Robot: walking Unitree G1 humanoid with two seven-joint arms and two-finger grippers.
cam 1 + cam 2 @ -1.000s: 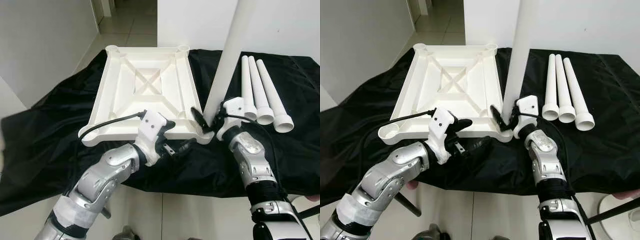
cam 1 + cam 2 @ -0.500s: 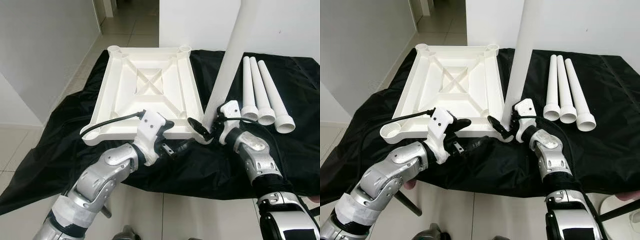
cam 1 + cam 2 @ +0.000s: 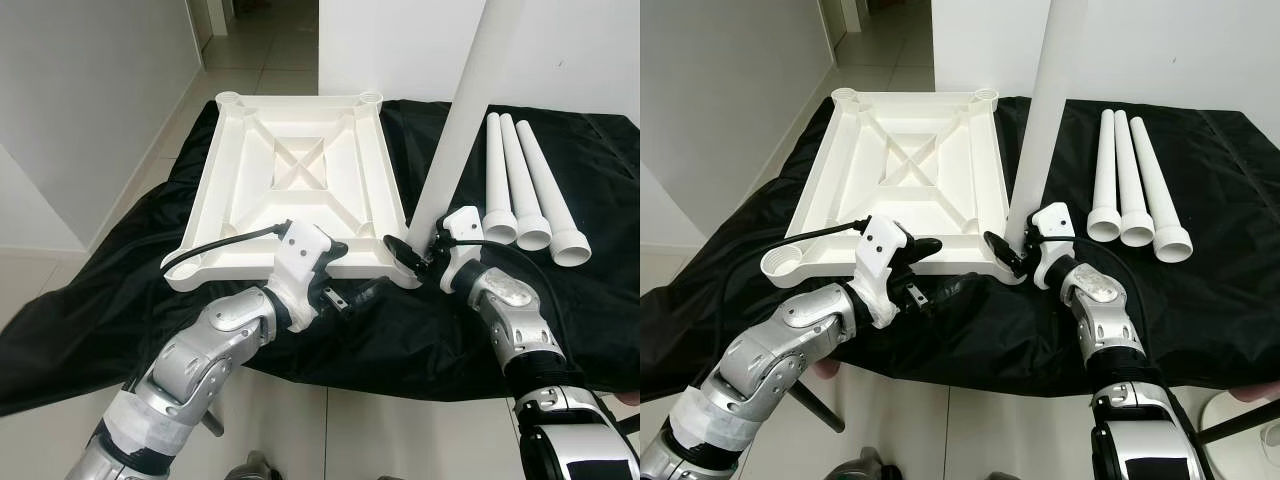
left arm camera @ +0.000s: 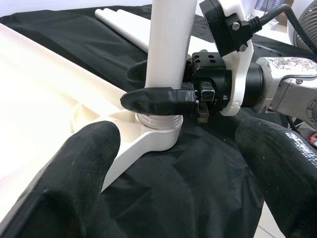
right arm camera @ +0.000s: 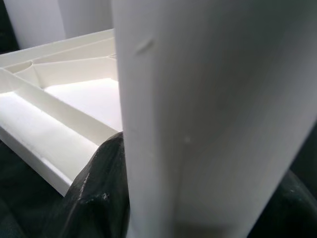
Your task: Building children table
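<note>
A thick white leg stands upright close before the camera, the right hand's black fingers closed against its sides, and beyond it lies the white tabletop, underside up, ribs showing.

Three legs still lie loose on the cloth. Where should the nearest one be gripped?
Probably mid-shaft of the nearest loose leg, coming from above with fingers across its width: it lies flat, is smooth and round there, and touches its neighbour, so side access looks tight.
</note>
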